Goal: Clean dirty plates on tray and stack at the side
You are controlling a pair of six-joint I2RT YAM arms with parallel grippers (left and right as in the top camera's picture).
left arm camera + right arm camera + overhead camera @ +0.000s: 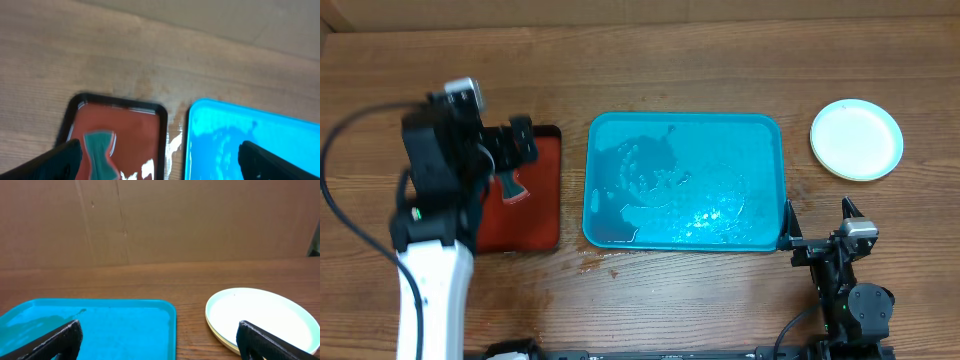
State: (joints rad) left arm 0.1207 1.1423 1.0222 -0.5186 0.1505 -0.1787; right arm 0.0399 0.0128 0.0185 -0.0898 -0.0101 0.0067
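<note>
The plates (856,138) lie stacked on the table at the far right, beside the tray; the top one is white-blue and looks clean. In the right wrist view the stack (260,311) shows a yellow-green rim below. The turquoise tray (740,150) sits mid-table, wet and holding no plates; it also shows in the right wrist view (100,325) and the left wrist view (250,135). My left gripper (515,150) (160,160) is open and empty above the red tray. My right gripper (817,215) (160,340) is open and empty near the tray's front right corner.
A red tray with a black rim (545,215) (135,130) lies left of the turquoise tray. A teal hourglass-shaped sponge (101,152) (512,188) lies in it. Water is spilled on the wood between the trays (175,142) and at the turquoise tray's front left (600,262).
</note>
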